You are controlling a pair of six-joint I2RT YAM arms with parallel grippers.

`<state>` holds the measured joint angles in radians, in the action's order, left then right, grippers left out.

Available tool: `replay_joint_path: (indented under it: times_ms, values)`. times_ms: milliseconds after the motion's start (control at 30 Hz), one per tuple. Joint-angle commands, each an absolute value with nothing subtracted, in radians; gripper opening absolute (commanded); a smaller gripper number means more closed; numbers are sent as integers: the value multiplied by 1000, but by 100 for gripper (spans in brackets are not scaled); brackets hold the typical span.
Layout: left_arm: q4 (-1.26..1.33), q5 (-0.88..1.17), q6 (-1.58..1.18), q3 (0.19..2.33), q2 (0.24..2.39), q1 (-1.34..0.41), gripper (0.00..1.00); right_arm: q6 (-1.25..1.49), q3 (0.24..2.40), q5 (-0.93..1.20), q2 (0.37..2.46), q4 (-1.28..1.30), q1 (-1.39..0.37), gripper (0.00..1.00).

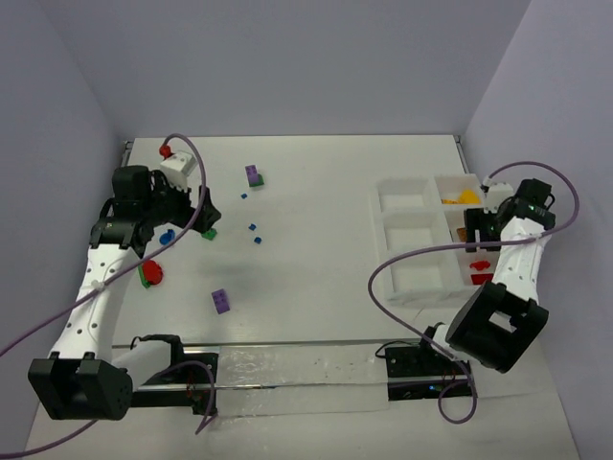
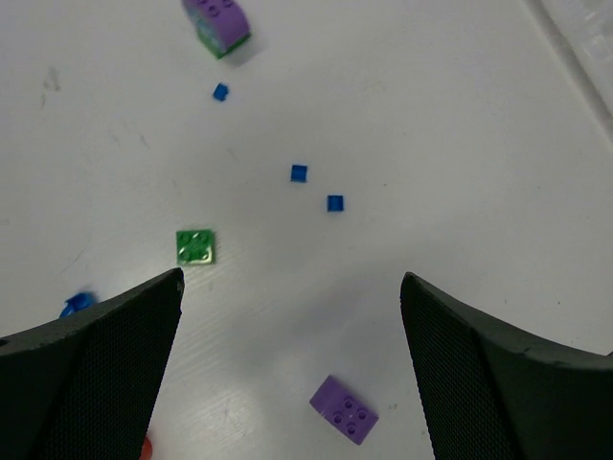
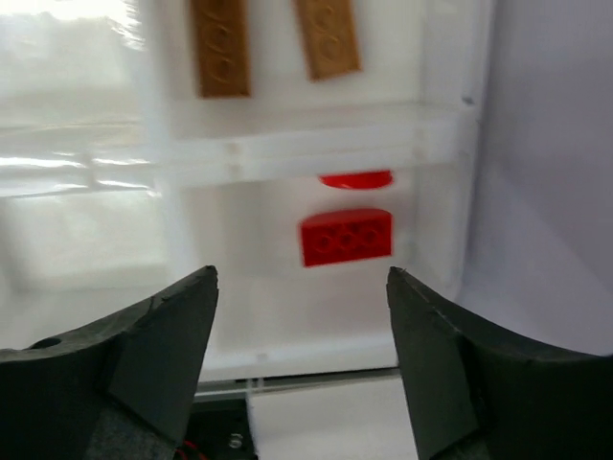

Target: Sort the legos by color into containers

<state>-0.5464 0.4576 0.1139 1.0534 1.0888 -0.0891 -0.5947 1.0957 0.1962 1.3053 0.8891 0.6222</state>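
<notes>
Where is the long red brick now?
The red brick lies in a compartment of the white tray, toward its right wall in the right wrist view, next to another red piece; yellow-orange bricks lie in the adjoining compartment.

The white table (image 1: 316, 192) carries a divided white tray (image 1: 414, 293) on its right side. Scattered well apart over its left half lie a purple brick (image 1: 221, 301), a green brick (image 1: 208, 233), a few tiny blue bricks (image 1: 255, 228), a purple piece (image 1: 253, 175) stacked on green, and a red piece (image 1: 153, 273).
</notes>
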Motion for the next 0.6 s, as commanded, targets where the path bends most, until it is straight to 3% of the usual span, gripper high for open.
replay_joint_path:
  times_ms: [0,67,200,333,567]
  values:
    - [-671,437,104,1076,1065,7,99,-528,1153,288,1205,935,490,82]
    - [-750,403,153,1050,1055,99,99,-439,1141,277,1169,894,325,90]
    - [-862,377,253,1038,1074,276,99,-327,1149,273,1177,851,168,100]
    - [-947,340,352,1059,1175,420,99,-254,1136,273,1208,794,29,100]
    - [-924,182,358,994,1284,427,99,-192,1085,245,1252,681,-87,100]
